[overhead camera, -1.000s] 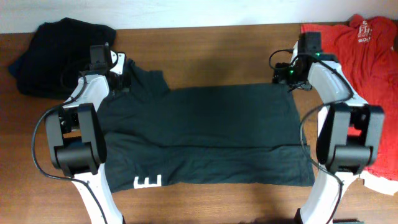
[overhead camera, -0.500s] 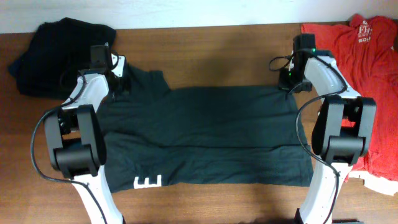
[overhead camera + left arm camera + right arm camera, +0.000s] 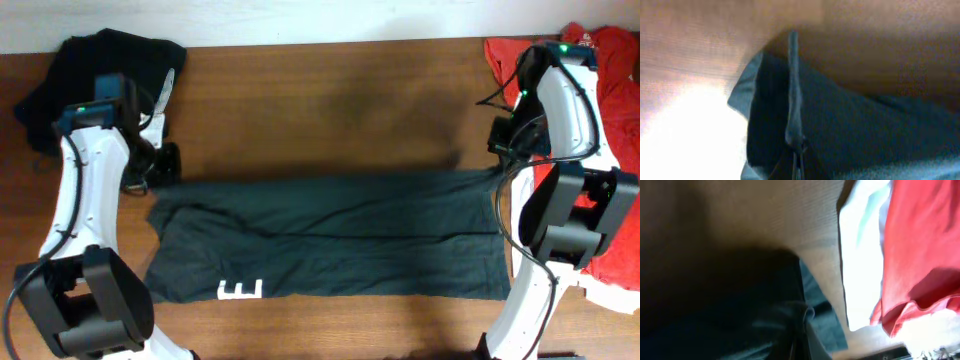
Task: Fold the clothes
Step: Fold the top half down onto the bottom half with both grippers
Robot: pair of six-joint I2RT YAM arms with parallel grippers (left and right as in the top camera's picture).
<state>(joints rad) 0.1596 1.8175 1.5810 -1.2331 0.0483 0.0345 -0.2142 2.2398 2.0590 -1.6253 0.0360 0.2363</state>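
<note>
Wooden table (image 3: 330, 110): brown, grain running left to right in the overhead view, with a darker shaded patch at upper centre. Its bare surface also fills the upper part of the left wrist view (image 3: 880, 40) and the upper left of the right wrist view (image 3: 740, 210). A pale wall strip (image 3: 300, 20) runs along the overhead top edge, beyond the table's far edge.

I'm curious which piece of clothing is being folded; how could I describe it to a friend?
On the brown table, look at the middle. The dark green garment lies there as a wide band; unlike the black heap and red T-shirt in the far corners, it bears a white block letter.
</note>
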